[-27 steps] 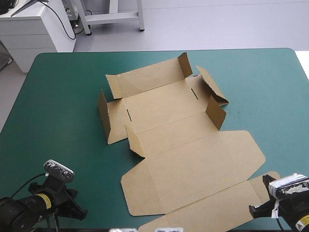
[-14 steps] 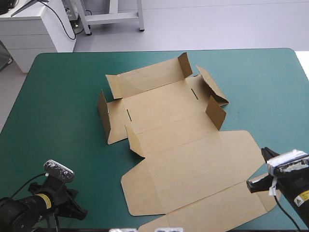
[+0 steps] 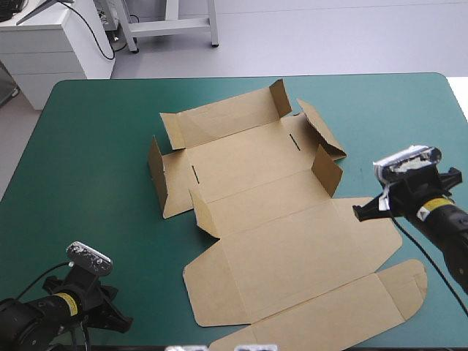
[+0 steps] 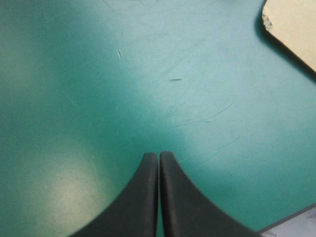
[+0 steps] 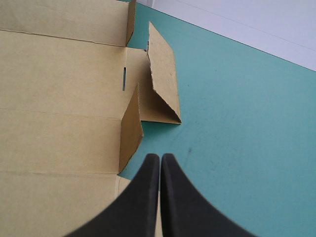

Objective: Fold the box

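Teal-green cover (image 3: 88, 146) holds the brown box (image 3: 278, 227) — right gripper (image 3: 357, 213) hovers at its edge, left gripper (image 3: 124, 322) low; both pressed closed.

There is one brown box (image 3: 278, 219) on one table (image 3: 95, 146) with a teal-green cover. The box has two short slots (image 3: 195, 173). There are two grippers: the left gripper (image 4: 159, 159) near left, the right gripper (image 5: 160, 159) at the right.
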